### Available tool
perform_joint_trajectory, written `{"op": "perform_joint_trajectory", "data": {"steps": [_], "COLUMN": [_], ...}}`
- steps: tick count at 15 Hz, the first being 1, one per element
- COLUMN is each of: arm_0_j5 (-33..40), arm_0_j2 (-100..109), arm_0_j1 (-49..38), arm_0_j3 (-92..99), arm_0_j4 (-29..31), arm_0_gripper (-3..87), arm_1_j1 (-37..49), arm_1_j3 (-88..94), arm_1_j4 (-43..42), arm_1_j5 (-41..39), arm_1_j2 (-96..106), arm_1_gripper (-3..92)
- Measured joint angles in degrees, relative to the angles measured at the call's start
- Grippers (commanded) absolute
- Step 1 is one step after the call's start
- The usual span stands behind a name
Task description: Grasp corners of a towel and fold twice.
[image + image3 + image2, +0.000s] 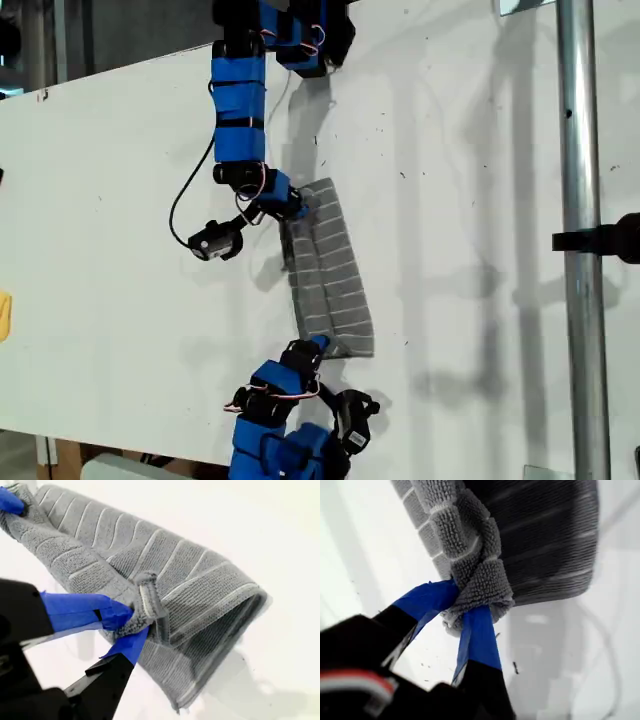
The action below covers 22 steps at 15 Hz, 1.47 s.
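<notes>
Grey, white-striped soft towel (328,270) already lies doubled, one fold apparently done (second still ahead), first gripper (465,612) and second gripper (131,625) each clamped on bunched corners.

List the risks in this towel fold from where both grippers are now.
My first gripper pinches only a small bunched tip of the towel, so the cloth could slip free if I pull harder.

My second gripper also bites a thin edge near a corner; losing it would probably drop that end.

The towel hangs as a narrow, doubled strip between the two grips, so uneven motion may leave the fold skewed or twisted on the table.
</notes>
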Motion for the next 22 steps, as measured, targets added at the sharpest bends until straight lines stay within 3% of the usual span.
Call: {"op": "perform_joint_trajectory", "data": {"steps": [4,7,11,15,20,21,22], "arm_0_j5": [9.40,8.09,-0.79,-9.40,-14.06,-14.85,-15.47], "arm_0_j2": [9.58,18.81,22.41,21.27,8.61,8.26,7.73], "arm_0_j1": [-14.77,-14.41,-6.68,0.09,0.62,0.62,0.62], "arm_0_j3": [2.64,4.57,20.04,30.59,30.50,30.50,30.50], "arm_0_j4": [5.80,6.77,-4.66,-21.09,-25.14,-25.58,-25.84], "arm_0_gripper": [-2.7,-2.7,-2.6,-2.6,-1.0,1.8,11.2], "arm_1_j1": [16.44,17.67,10.37,9.67,14.85,15.64,16.44], "arm_1_j3": [-6.24,-8.26,0.88,4.22,4.22,4.13,4.04], "arm_1_j4": [-4.04,-3.25,-3.52,-2.46,-6.24,-6.86,-7.03], "arm_1_j5": [-14.50,-16.08,-10.20,-8.53,-10.02,-10.20,-10.46], "arm_1_j2": [-5.01,-2.37,-1.76,-5.19,-13.10,-13.45,-13.62], "arm_1_gripper": [-0.2,-0.2,-0.2,-0.2,-0.2,-0.2,-0.2]}}
